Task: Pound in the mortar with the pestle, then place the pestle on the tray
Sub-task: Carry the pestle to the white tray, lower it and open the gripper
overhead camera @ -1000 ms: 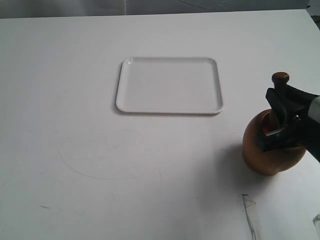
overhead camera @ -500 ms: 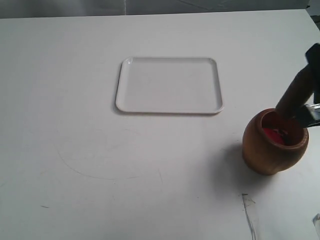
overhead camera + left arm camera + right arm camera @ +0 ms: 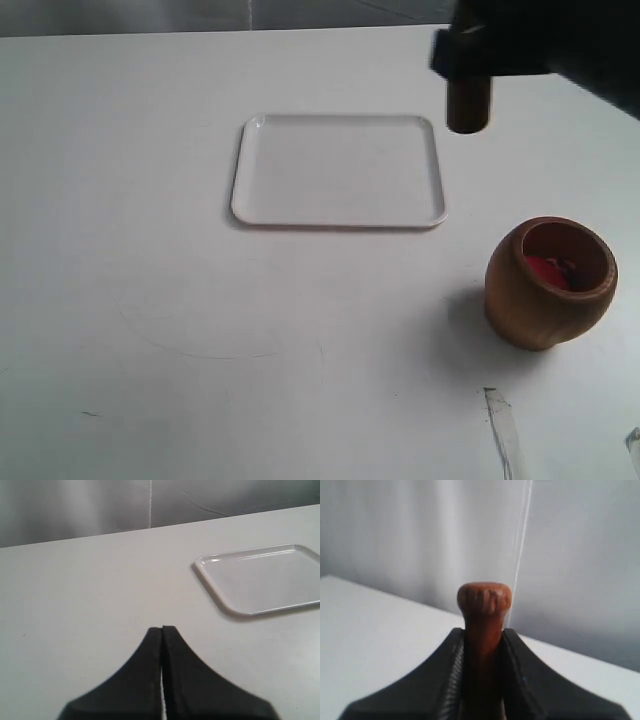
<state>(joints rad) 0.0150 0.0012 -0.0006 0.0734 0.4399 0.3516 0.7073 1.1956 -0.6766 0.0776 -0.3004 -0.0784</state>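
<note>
Wooden pestle [image 3: 484,599] seems stiff, light and smooth; right gripper [image 3: 483,642] clamps it under the knob, left gripper [image 3: 162,632] is closed, empty.

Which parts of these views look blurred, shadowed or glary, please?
Exterior view: the mortar throws a soft shadow to its left. Left wrist view: left fingers are soft, and the tray rim glints. Right wrist view: right fingers and pestle are slightly soft.

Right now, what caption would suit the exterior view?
Right gripper holds the pestle raised near the tray's corner; the mortar stands apart with something red inside.
</note>
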